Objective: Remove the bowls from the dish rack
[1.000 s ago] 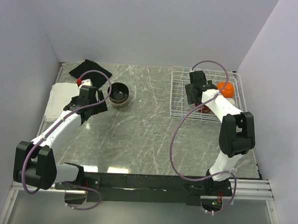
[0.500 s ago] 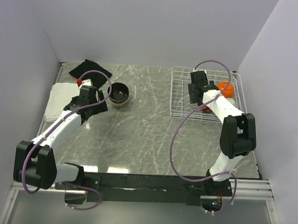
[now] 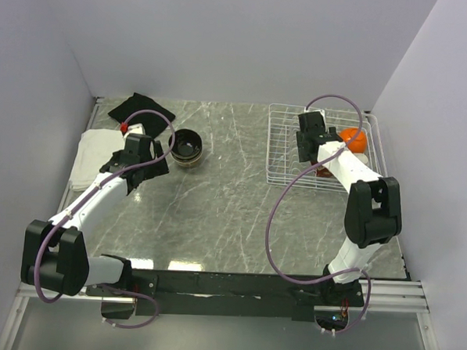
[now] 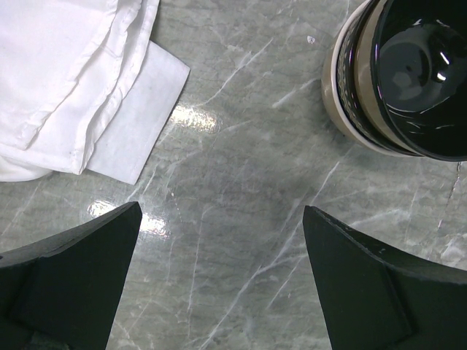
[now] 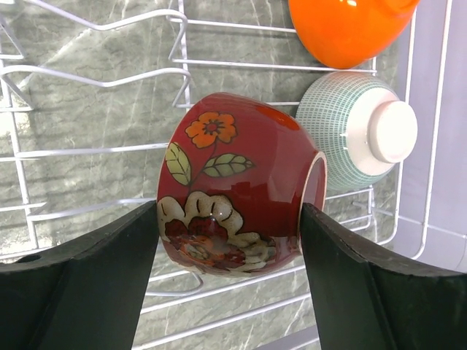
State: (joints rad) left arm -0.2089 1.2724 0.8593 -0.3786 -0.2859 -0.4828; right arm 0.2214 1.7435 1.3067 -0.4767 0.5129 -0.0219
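Grasping is the step in hand. Nearest, my left gripper [image 4: 222, 211] hangs wide over the table, near the black bowl [image 4: 408, 80]. At far right, in the dish rack [image 3: 285, 158], my right gripper [image 5: 228, 211] brackets the red flowered bowl [image 5: 233, 182], fingers seemingly touching both sides. Next I'd lift it straight clear of the wires, missing the green bowl [image 5: 343, 131] and orange bowl [image 5: 350, 29] beyond.

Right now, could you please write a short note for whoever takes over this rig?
Left tool: open, empty, over the grey marble table near the black glazed bowl.
Right tool: shut on the red floral ceramic bowl, lying sideways in the white wire dish rack.
Done: black bowl out on the table.
To do: red bowl, orange glossy bowl, green-checked white bowl, all in the rack.
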